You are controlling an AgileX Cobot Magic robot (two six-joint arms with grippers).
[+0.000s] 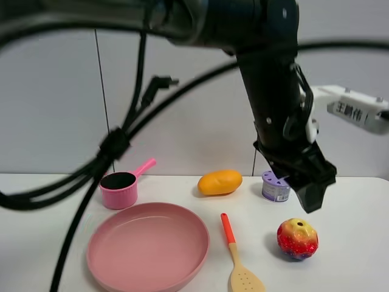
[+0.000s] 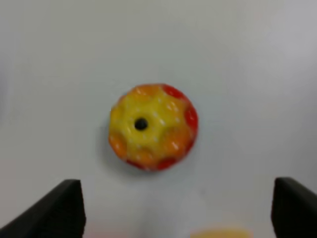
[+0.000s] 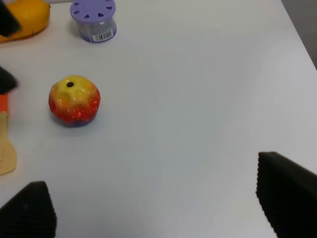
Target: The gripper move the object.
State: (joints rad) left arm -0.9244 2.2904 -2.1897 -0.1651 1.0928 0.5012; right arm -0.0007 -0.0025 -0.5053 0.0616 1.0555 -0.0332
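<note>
The object, a bumpy red toy fruit with a yellow top [image 1: 297,238], sits on the white table at the front right. My left gripper [image 1: 311,187], a black claw on a thick black arm, reaches across and hangs above and a little behind the fruit. In the left wrist view the fruit [image 2: 153,126] lies straight below, and the gripper [image 2: 181,208] is open and empty. My right gripper [image 3: 163,198] is open and empty, with the fruit [image 3: 74,101] some way ahead of it. This gripper does not show in the high view.
An orange mango [image 1: 219,182] and a purple-lidded can [image 1: 275,186] stand behind the fruit. A spatula with an orange handle [image 1: 240,261] lies to its left. A pink plate [image 1: 148,246] and a pink pot [image 1: 120,187] are further left. Black cables [image 1: 109,149] hang at the left.
</note>
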